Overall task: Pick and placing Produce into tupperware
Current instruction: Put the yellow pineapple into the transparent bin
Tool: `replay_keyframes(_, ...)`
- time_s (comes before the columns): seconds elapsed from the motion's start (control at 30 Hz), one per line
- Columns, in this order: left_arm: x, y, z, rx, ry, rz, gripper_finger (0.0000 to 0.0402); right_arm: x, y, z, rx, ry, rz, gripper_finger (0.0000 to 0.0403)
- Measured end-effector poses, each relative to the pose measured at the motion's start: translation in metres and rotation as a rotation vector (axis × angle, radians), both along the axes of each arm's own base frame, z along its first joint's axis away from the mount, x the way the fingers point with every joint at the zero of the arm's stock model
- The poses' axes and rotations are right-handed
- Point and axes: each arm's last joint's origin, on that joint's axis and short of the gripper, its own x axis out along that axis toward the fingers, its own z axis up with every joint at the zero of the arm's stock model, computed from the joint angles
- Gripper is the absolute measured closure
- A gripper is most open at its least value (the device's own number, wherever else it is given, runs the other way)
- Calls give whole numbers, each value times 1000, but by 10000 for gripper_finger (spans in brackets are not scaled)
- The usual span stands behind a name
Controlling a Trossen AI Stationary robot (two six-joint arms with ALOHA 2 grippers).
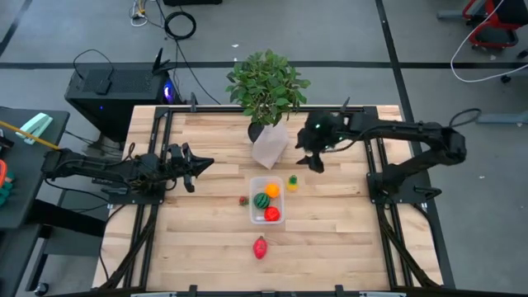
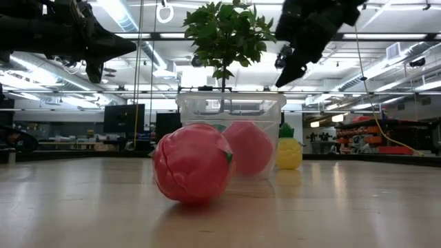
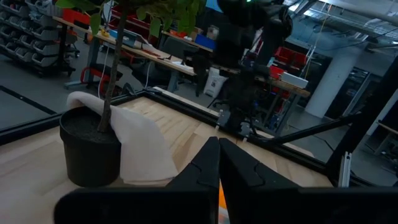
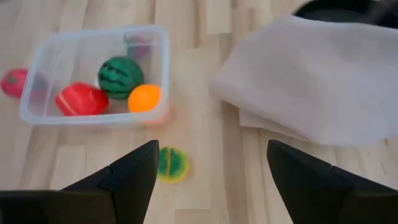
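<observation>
Sitting near the middle of the wooden table (image 1: 330,247) is the clear tub (image 1: 266,200), seen from above. Inside it are three little toys: a striped green melon (image 1: 261,200), an orange ball (image 1: 272,190) and a red one (image 1: 272,214). A tiny red fruit (image 1: 244,200) lies just beside the tub at its nine o'clock side. A small yellow pineapple toy (image 1: 292,182) with a green top stands near the tub at about two o'clock. A pinkish-red fruit (image 1: 261,247) lies on the wood at six o'clock from the tub, a little way apart from it. The big leafy plant (image 1: 266,82) stands at twelve o'clock from the tub, and its dark pot (image 1: 257,132) has a pale wrap (image 1: 271,145) around it. The right gripper (image 1: 314,161) hangs high in the air beyond the pineapple toy, at about one o'clock from the tub. Its fingers stand wide apart and hold nothing. The left gripper (image 1: 195,167) is up in the air at about ten o'clock from the tub, well apart from it. Its fingers are pressed together with nothing between them. In the low view the pinkish-red fruit looks very big, and the tub behind it is hard to see into, so maybe only the red toy shows through its wall.
</observation>
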Motion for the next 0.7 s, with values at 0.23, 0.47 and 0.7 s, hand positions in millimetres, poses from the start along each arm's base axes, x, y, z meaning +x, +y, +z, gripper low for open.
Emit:
replay_keyframes(0.23, 0, 0, 0, 0, 0, 0, 377, 33, 24, -8, -114, 161, 116, 100)
replay_keyframes(0.47, 0, 0, 0, -25, -8, -2, 373, 48, 32, -37, -98, 353, 166, 100)
replay_keyframes(0.7, 0, 0, 0, -26, -8, -2, 383, 54, 41, -53, -95, 461, 162, 100)
